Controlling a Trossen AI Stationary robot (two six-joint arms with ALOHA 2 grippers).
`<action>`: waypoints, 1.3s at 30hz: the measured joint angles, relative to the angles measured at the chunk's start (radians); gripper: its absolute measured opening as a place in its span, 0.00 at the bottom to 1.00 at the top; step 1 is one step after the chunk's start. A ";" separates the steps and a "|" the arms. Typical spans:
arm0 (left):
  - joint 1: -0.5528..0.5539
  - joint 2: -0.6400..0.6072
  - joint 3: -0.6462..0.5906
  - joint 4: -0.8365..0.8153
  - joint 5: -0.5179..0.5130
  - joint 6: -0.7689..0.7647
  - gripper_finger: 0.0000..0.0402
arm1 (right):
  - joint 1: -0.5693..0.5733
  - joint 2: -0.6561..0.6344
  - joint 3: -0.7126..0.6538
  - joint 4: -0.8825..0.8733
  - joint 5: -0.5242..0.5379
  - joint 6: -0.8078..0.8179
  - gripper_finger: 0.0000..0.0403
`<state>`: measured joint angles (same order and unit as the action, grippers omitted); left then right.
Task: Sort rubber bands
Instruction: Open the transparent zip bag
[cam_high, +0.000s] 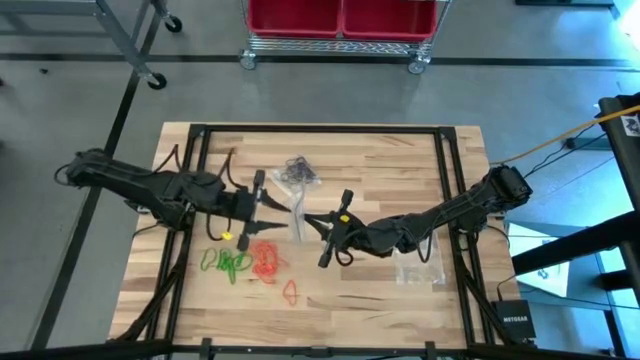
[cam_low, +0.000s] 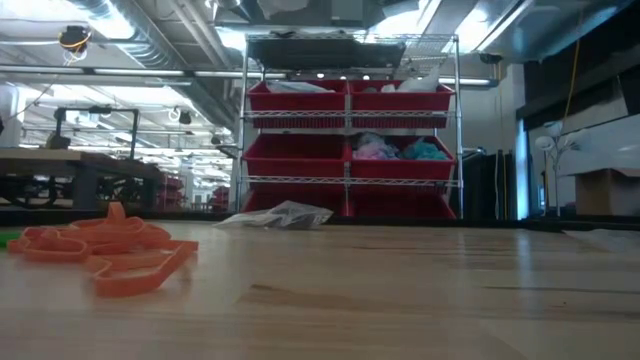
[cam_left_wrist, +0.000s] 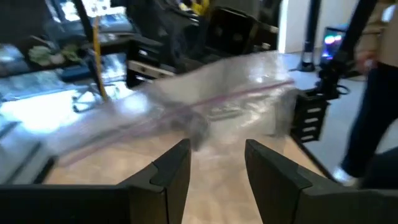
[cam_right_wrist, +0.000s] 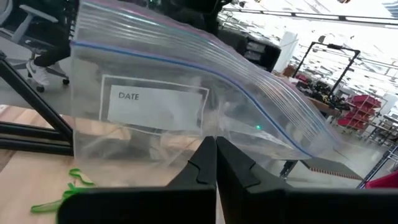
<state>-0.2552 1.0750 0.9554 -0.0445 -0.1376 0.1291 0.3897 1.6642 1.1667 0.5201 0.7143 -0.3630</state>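
High view: both grippers meeting over the table's (cam_high: 400, 160) middle, sharing a clear bag (cam_high: 298, 215).
Right gripper (cam_right_wrist: 216, 163) pinching shut on the bag marked "DATE"; left gripper (cam_high: 272, 205) standing open just beside the bag's other edge, fingers (cam_left_wrist: 173, 167) apart. Lying near the front-left edge: green rubber bands (cam_high: 226, 263), orange-red rubber bands (cam_high: 266, 260); dark ones bagged (cam_high: 297, 172) toward the back. Leaving bare wood along the front. Blurring badly in the left wrist view.
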 joint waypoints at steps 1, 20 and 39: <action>0.000 0.005 0.000 0.001 0.015 -0.012 0.36 | 0.000 0.000 0.000 0.000 0.000 0.000 0.00; 0.041 0.041 0.000 0.036 0.000 -0.019 0.34 | -0.024 0.000 -0.001 0.000 -0.079 0.019 0.00; 0.024 0.046 0.000 0.039 -0.023 0.007 0.00 | -0.030 0.000 -0.001 0.006 -0.129 0.098 0.00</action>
<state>-0.2310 1.1212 0.9554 -0.0058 -0.1603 0.1359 0.3595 1.6646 1.1660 0.5262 0.5854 -0.2648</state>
